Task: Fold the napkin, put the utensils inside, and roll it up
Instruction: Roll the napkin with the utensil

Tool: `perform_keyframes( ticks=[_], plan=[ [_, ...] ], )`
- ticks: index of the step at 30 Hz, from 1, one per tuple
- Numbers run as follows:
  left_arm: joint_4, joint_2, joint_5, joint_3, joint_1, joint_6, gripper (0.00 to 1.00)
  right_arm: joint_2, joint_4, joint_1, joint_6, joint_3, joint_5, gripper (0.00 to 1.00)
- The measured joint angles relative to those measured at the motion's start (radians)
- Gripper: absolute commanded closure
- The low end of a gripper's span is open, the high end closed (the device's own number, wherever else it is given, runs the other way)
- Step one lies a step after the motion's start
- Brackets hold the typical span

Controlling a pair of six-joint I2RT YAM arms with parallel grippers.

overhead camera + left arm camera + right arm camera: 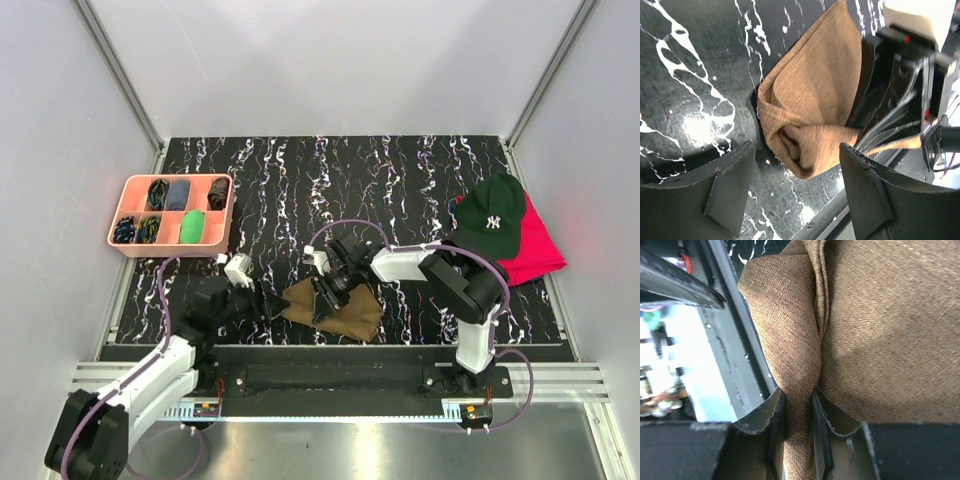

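The olive-brown napkin (340,310) lies bunched and folded near the table's front edge. My right gripper (326,296) is shut on a fold of the napkin (880,330), with cloth pinched between its fingertips (799,405). My left gripper (276,303) is open and empty just left of the napkin. In the left wrist view its fingers (725,185) stand wide apart short of the napkin's rolled end (810,115). Thin shiny streaks (890,120) beside the napkin may be the utensils; I cannot tell. Otherwise the utensils are hidden.
A pink compartment tray (128,212) holding small items stands at the back left. A dark green cap (490,220) lies on a red cloth (540,250) at the right. The table's metal front rail (340,352) runs right next to the napkin.
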Motion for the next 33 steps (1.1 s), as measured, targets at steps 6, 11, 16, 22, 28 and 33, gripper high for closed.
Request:
perform_keyframes(
  ticks=[6,11,16,22,28,33],
  plan=[
    [0.072,0.093,0.019,-0.003,0.0,0.006,0.35,0.071,-0.001,-0.05,0.025,0.026,-0.128,0.72],
    [0.122,0.153,0.02,-0.003,0.0,0.013,0.4,0.107,-0.005,-0.065,0.032,0.042,-0.183,0.72],
    [0.165,0.204,0.031,-0.003,0.0,0.019,0.43,0.133,-0.009,-0.075,0.035,0.054,-0.221,0.73],
    [0.226,0.254,0.038,-0.002,0.0,0.02,0.48,0.15,-0.01,-0.077,0.039,0.06,-0.246,0.73],
    [0.292,0.33,0.058,-0.002,0.0,0.019,0.57,0.152,-0.01,-0.077,0.041,0.061,-0.249,0.73],
    [0.318,0.341,0.067,-0.002,0.0,0.02,0.67,0.152,-0.01,-0.077,0.042,0.061,-0.249,0.73]
  ],
)
